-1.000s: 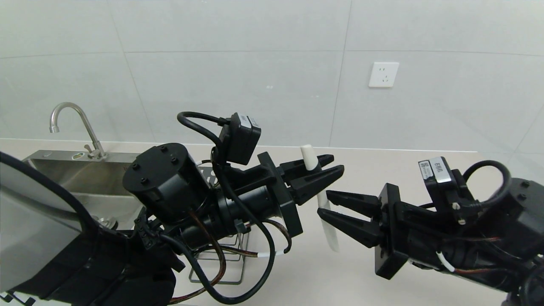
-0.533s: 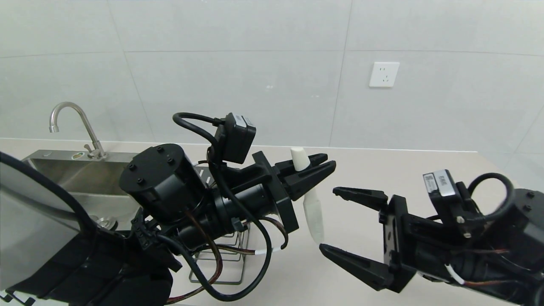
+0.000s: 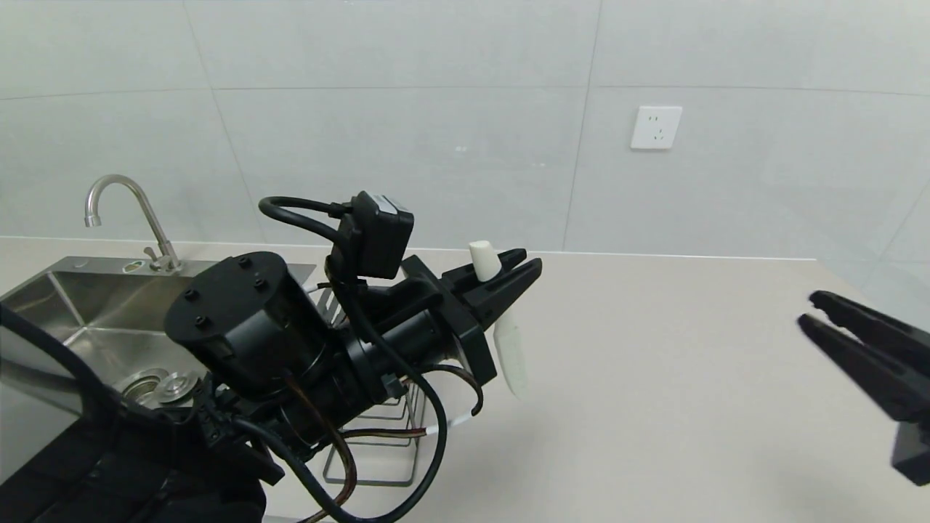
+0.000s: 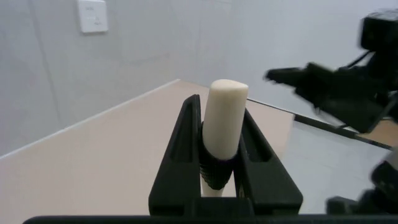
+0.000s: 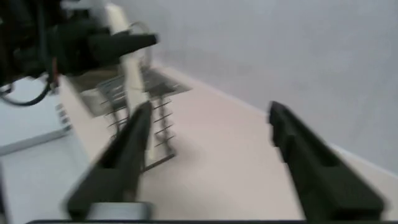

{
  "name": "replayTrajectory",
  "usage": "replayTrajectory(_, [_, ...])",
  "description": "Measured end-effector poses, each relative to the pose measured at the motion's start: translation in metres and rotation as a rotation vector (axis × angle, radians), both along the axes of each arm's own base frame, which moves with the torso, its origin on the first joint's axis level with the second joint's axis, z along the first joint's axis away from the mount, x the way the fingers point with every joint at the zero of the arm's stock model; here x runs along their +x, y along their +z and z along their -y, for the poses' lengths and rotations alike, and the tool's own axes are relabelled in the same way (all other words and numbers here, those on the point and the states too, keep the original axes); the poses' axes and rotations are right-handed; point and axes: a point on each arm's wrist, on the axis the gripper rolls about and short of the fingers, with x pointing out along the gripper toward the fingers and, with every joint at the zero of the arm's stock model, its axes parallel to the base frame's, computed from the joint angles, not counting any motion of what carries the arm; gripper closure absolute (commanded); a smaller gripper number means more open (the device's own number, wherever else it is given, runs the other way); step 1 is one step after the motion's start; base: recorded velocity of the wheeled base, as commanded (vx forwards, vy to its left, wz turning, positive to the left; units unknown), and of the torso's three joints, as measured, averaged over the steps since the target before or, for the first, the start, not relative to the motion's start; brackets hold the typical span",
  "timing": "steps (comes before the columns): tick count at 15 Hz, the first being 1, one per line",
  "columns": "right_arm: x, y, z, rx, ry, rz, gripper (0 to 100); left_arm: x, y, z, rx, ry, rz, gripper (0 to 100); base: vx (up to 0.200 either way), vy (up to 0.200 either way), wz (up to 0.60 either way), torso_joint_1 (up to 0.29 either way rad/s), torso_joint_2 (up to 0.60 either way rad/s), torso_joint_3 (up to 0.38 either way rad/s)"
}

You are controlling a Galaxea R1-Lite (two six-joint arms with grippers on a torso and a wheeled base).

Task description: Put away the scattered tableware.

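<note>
Gripping white utensil (image 3: 508,350) near its upper end, left gripper (image 3: 517,266) hangs above counter (image 3: 654,378), jaws clamped on it. Rounded tip pokes above gripper; lower part hangs below, blurred, kind of utensil hard to tell. Right gripper (image 3: 808,309) well apart at head view's right edge, cut off behind fingers, jaws partly open. Wire rack (image 3: 378,454) under left arm, mostly hidden. Sink (image 3: 65,290) partly covered by arm.

one white utensil (image 3: 511,352), two hands (image 3: 527,260) (image 3: 810,309), one wire rack (image 3: 415,436), one sink (image 3: 73,305), one faucet (image 3: 149,218)
</note>
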Motion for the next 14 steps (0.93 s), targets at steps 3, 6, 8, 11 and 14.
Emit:
replayTrajectory(3, [-0.043, 0.005, 0.023, 0.014, -0.172, 0.021, 100, -0.012, 0.005, -0.013, 0.009, 0.022, 0.037, 100, 0.000, 0.000, 0.00, 0.000, 0.00, 0.000])
replayTrajectory(6, [-0.088, 0.002, 0.031, 0.015, -0.283, 0.014, 100, -0.031, 0.017, -0.036, -0.002, 0.033, 0.069, 100, 0.000, 0.000, 0.00, 0.000, 0.00, 0.000])
replayTrajectory(8, [-0.113, -0.006, 0.032, 0.005, -0.330, 0.022, 100, -0.041, 0.017, -0.049, 0.001, 0.035, 0.072, 100, 0.000, 0.000, 0.00, 0.000, 0.00, 0.000])
replayTrajectory(11, [-0.131, -0.016, 0.033, 0.011, -0.313, 0.105, 100, -0.045, 0.019, -0.053, -0.004, 0.033, 0.079, 100, 0.000, 0.000, 0.00, 0.000, 0.00, 0.000])
replayTrajectory(14, [-0.136, -0.033, 0.033, 0.012, -0.325, 0.115, 100, -0.046, 0.020, -0.056, 0.004, -0.024, 0.090, 100, 0.000, 0.000, 0.00, 0.000, 0.00, 0.000])
